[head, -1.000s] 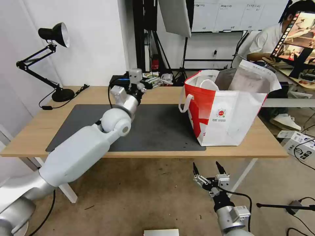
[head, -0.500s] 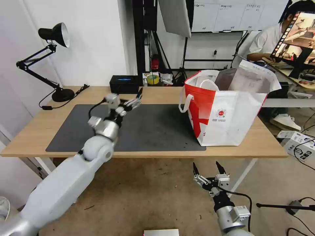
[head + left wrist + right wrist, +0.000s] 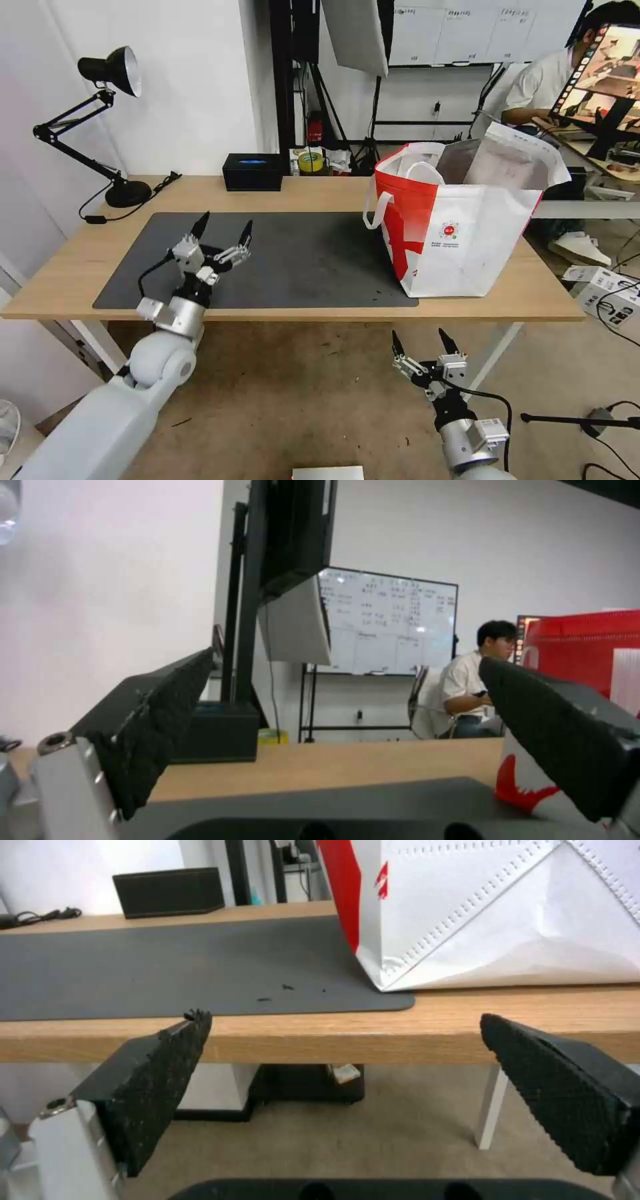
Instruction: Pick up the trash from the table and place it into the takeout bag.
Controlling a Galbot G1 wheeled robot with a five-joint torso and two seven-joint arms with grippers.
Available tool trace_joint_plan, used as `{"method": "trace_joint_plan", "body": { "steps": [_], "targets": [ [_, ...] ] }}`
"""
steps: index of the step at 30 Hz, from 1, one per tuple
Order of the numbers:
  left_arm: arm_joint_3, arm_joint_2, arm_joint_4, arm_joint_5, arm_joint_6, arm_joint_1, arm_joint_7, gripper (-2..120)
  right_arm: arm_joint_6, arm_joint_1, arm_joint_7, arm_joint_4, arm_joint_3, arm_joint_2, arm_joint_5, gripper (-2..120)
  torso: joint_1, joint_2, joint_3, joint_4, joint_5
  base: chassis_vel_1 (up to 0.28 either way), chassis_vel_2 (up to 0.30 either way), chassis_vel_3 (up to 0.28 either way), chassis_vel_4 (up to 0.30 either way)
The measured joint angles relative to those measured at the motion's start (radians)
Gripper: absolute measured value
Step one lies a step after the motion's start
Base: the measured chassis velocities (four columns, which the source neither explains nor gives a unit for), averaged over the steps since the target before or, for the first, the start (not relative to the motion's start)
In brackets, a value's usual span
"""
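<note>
Your left pincer (image 3: 223, 233) hung over the near left part of the dark grey mat (image 3: 313, 260), its two black fingers spread wide with nothing between them. Your right pincer (image 3: 420, 341) sat low in front of the near edge of the surface (image 3: 533, 293), about level with the top, its fingers likewise parted and empty.

The takeout bag (image 3: 460, 227) stood upright on the right side of the surface, its near left corner resting on the mat's right end. It was a big boxy bag, red on the left face and white on the near one, with a small round red logo (image 3: 449, 231) on the white panel, a white loop handle (image 3: 375, 200) drooping off the left side and silver foil lining showing at the open mouth. From the right wrist view you saw its white creased wall (image 3: 507, 915) and a red stripe down the corner.

A few dark crumbs (image 3: 287, 988) lay on the mat near its near right corner (too small to identify). At the far edge you had a black tissue box (image 3: 253, 171), and at the far left a black desk lamp (image 3: 107, 120) with its cord trailing on the wood.
</note>
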Motion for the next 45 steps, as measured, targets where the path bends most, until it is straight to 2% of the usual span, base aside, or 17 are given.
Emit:
{"method": "trace_joint_plan", "body": {
  "steps": [11, 17, 27, 36, 45],
  "targets": [
    [-0.143, -0.065, -0.016, 0.053, -0.048, 0.164, 0.031, 100, 0.000, 0.000, 0.000, 0.000, 0.000, 0.000, 0.000, 100, 0.000, 0.000, 0.000, 0.0001, 0.0000, 0.000, 0.000, 0.000, 0.000],
    [-0.147, -0.071, -0.016, 0.056, -0.053, 0.180, 0.043, 100, 0.000, 0.000, 0.000, 0.000, 0.000, 0.000, 0.000, 100, 0.000, 0.000, 0.000, -0.0003, 0.0000, 0.000, 0.000, 0.000, 0.000],
    [-0.248, -0.080, -0.055, 0.041, -0.043, 0.304, 0.055, 100, 0.000, 0.000, 0.000, 0.000, 0.000, 0.000, 0.000, 100, 0.000, 0.000, 0.000, 0.0000, 0.0000, 0.000, 0.000, 0.000, 0.000],
    [-0.340, -0.142, -0.069, 0.030, -0.046, 0.426, 0.054, 100, 0.000, 0.000, 0.000, 0.000, 0.000, 0.000, 0.000, 100, 0.000, 0.000, 0.000, 0.0000, 0.0000, 0.000, 0.000, 0.000, 0.000],
    [-0.377, -0.171, -0.077, 0.012, -0.047, 0.501, 0.062, 100, 0.000, 0.000, 0.000, 0.000, 0.000, 0.000, 0.000, 100, 0.000, 0.000, 0.000, 0.0000, 0.0000, 0.000, 0.000, 0.000, 0.000]
  ]
}}
